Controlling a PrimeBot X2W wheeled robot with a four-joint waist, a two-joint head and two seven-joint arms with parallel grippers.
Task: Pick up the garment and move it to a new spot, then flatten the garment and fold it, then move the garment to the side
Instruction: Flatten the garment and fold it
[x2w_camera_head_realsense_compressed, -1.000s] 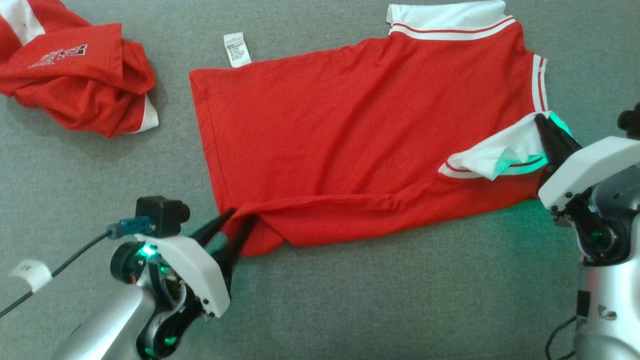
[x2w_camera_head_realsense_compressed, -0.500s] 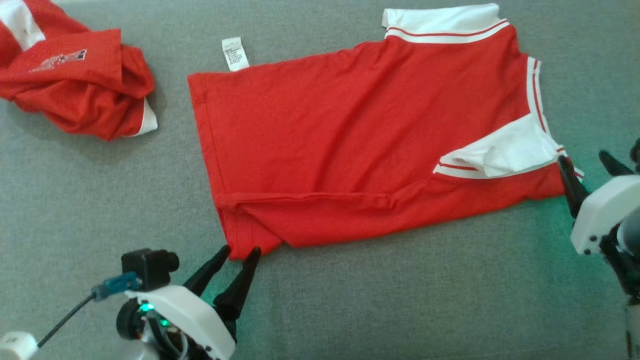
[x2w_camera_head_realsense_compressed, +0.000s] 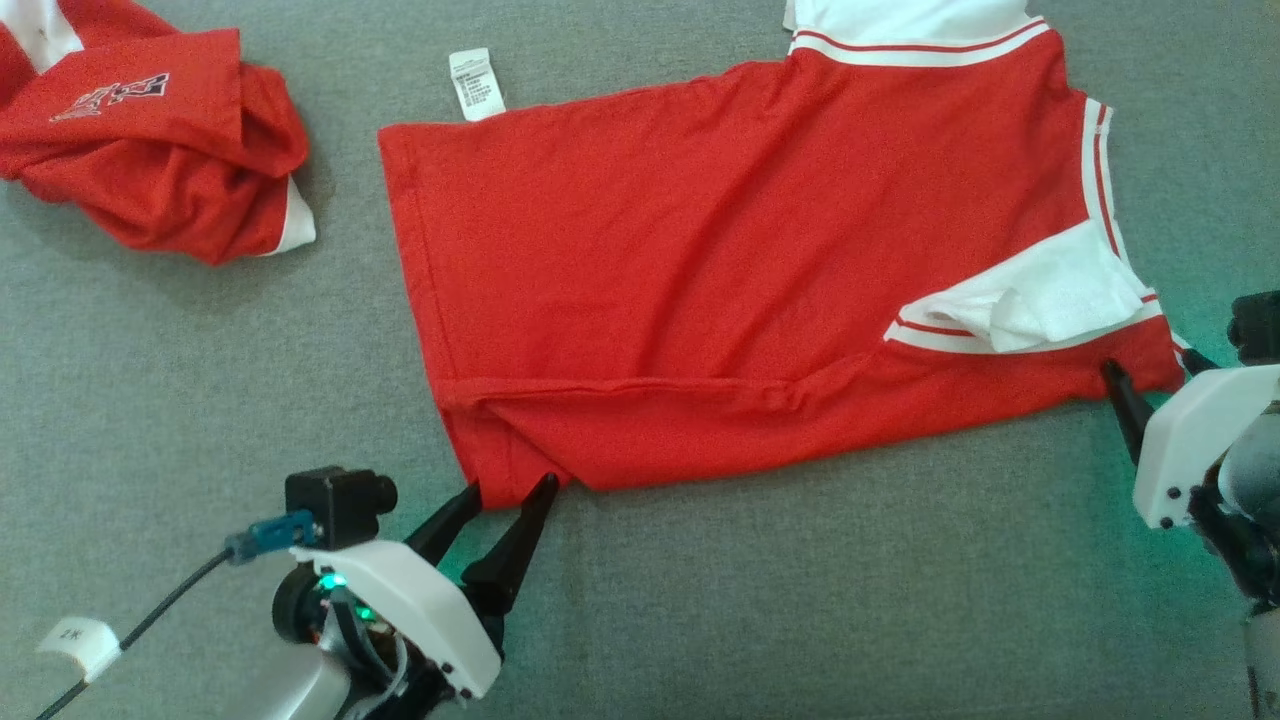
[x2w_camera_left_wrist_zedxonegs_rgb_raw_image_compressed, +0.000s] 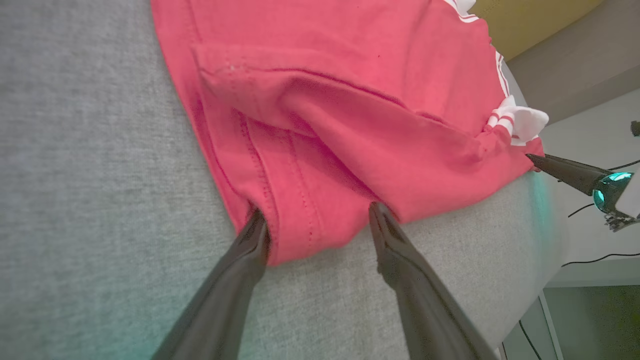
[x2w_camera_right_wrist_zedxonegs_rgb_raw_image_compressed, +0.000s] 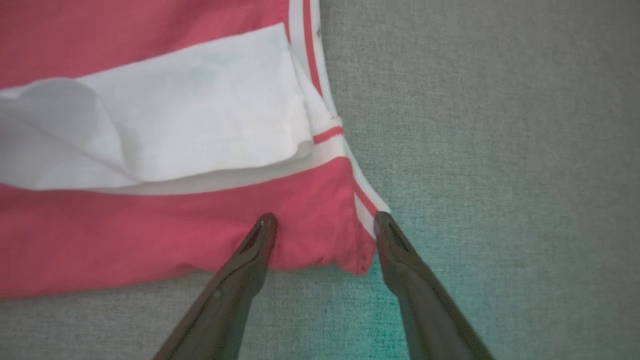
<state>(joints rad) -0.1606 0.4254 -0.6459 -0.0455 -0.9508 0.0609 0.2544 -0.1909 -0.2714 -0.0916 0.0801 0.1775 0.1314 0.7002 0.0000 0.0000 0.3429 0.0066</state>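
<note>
**Item.** Garment (x2w_camera_head_realsense_compressed: 720, 260), red w/ white trim, lies spread over the middle of the grey counter (x2w_camera_head_realsense_compressed: 700, 600). Hem end is toward the robot's left, trimmed end toward its right. It is not flat: a long ridge runs along the near edge where a strip is doubled over. A white flap (x2w_camera_head_realsense_compressed: 1040, 295) is turned back near the right end. Care label (x2w_camera_head_realsense_compressed: 476, 84) sticks out at the far hem corner. A second red garment (x2w_camera_head_realsense_compressed: 150, 140) lies crumpled at far left, well apart.

**Left gripper** (x2w_camera_head_realsense_compressed: 508, 487): released, jaws spread, tips straddling the near hem corner. The left wrist view shows the cloth corner between the fingers. Nothing grasped.

**Right gripper** (x2w_camera_head_realsense_compressed: 1148, 362): released, jaws spread about the near right corner. One tip is on red cloth, the other at the striped edge. Nothing grasped.

**Assessment.** Step in hand is prob. taking both near corners, to draw out the doubled strip before folding.

**Recs:**
- Push each gripper a bit deeper before closing, so the fingers bite past the stitched hem. A grip on the bare edge of thin knit will likely slip.
- Left: the corner looks multi-layer. Get all layers between the fingers, else they may peel apart.
- Right: keep clear of the white flap. Catching it would bunch that end.
- Close both together, lift low, and keep even tension along the near edge.
- Risk: uneven pull skews the whole garment.
</note>
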